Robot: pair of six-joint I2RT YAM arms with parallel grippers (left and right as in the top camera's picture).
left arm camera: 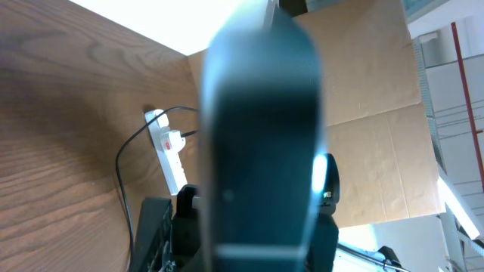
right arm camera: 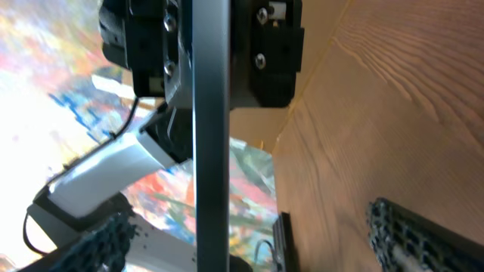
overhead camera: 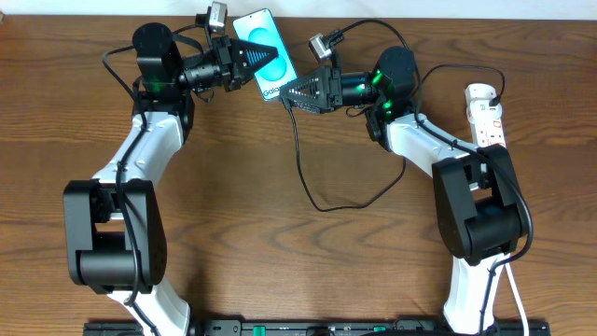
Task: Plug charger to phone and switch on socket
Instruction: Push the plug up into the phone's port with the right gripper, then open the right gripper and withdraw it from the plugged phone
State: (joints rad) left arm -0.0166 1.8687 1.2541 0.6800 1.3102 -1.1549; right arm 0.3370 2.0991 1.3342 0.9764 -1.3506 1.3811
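Observation:
The phone (overhead camera: 260, 28), teal screen up, is lifted at the back of the table with my left gripper (overhead camera: 254, 56) shut on its middle. Up close it fills the left wrist view as a dark blur (left arm camera: 261, 128). My right gripper (overhead camera: 291, 94) stands open at the phone's "Galaxy" end. In the right wrist view the phone shows edge-on (right arm camera: 210, 151) between the spread fingers (right arm camera: 404, 234). The charger cable (overhead camera: 300, 159) runs from under that gripper in a loop across the table toward the socket (overhead camera: 486, 114). The connector tip is hidden.
The white socket strip lies at the right edge of the table, behind the right arm's base (overhead camera: 476, 210), and shows small in the left wrist view (left arm camera: 168, 147). The left arm's base (overhead camera: 209, 328) stands at the front left. Brown cardboard (left arm camera: 370, 83) lines the right side.

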